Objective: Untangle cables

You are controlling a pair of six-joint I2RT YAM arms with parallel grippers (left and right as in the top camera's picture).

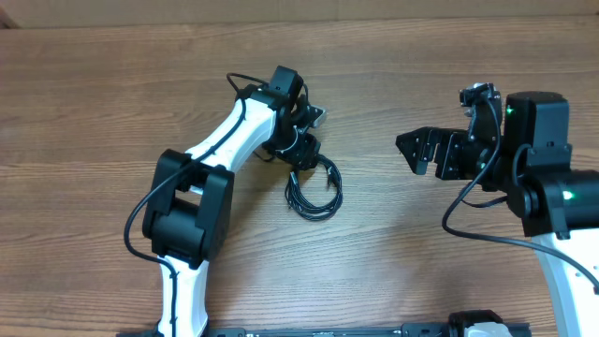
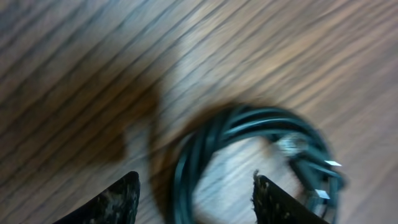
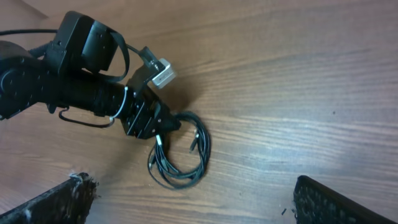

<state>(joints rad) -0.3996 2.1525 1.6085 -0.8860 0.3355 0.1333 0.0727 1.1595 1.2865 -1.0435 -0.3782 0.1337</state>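
The cables lie as one small black coil on the wooden table, just right of the left arm's wrist. My left gripper is down at the coil's upper left edge. In the left wrist view the gripper has its jaws apart, one on each side of the coil's left strands, and small silvery plug ends show on the right. The picture is blurred. My right gripper hovers open to the right, well away from the coil, with nothing between its fingers.
The left arm reaches in from the bottom left, and its own thicker black cable loops beside it. The right arm's forearm and wrist fill the right side. Bare wooden tabletop lies between the arms.
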